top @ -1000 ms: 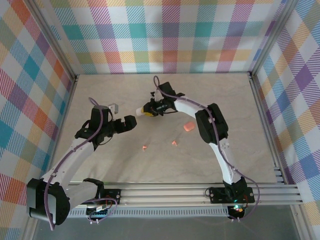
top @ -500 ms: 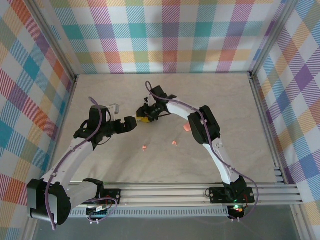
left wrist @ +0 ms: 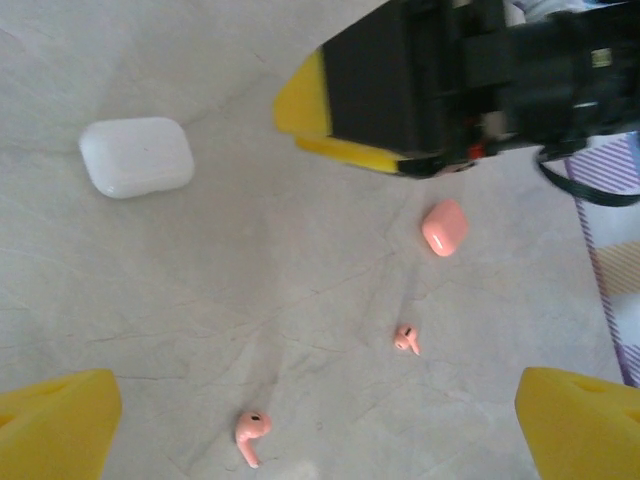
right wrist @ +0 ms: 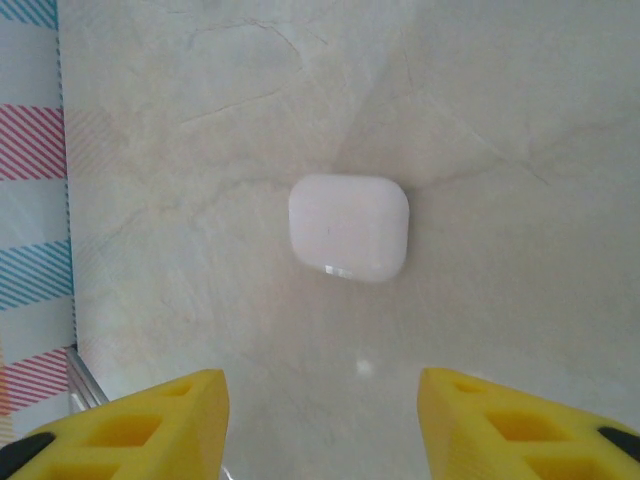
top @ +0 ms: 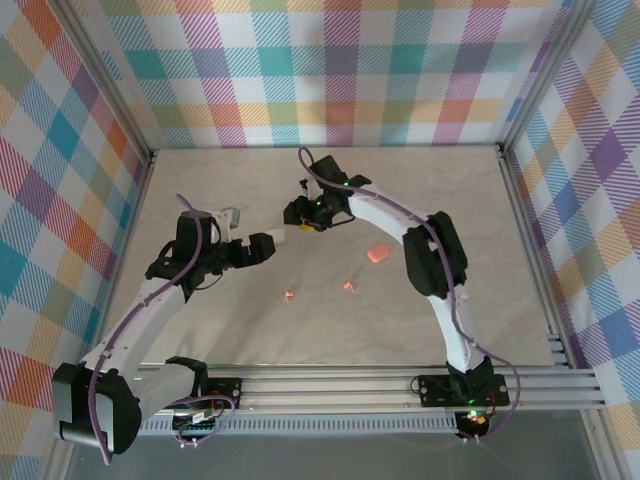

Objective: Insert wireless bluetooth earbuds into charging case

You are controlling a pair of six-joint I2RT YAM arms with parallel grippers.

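Observation:
A closed white charging case [right wrist: 349, 227] lies flat on the table, ahead of my right gripper [right wrist: 320, 420], which is open and holds nothing. From above, the white case [top: 273, 238] sits between my right gripper [top: 298, 218] and my left gripper [top: 245, 232]. My left gripper [left wrist: 320, 430] is wide open and holds nothing. It looks down on two salmon-pink earbuds [left wrist: 251, 432] [left wrist: 405, 339] lying loose on the table, a closed pink case [left wrist: 444, 227] and the white case [left wrist: 137, 156]. The two pink earbuds [top: 289, 295] [top: 349, 286] lie nearer the arm bases, the pink case [top: 376, 254] to their right.
The marble-look tabletop [top: 200, 330] is walled by checked panels [top: 330, 70] on three sides. An aluminium rail [top: 380, 385] runs along the near edge with both arm bases on it.
My right gripper has opened and let go of the white case, which now lies on the table, and has drawn back a little from it. The left arm has stayed put.

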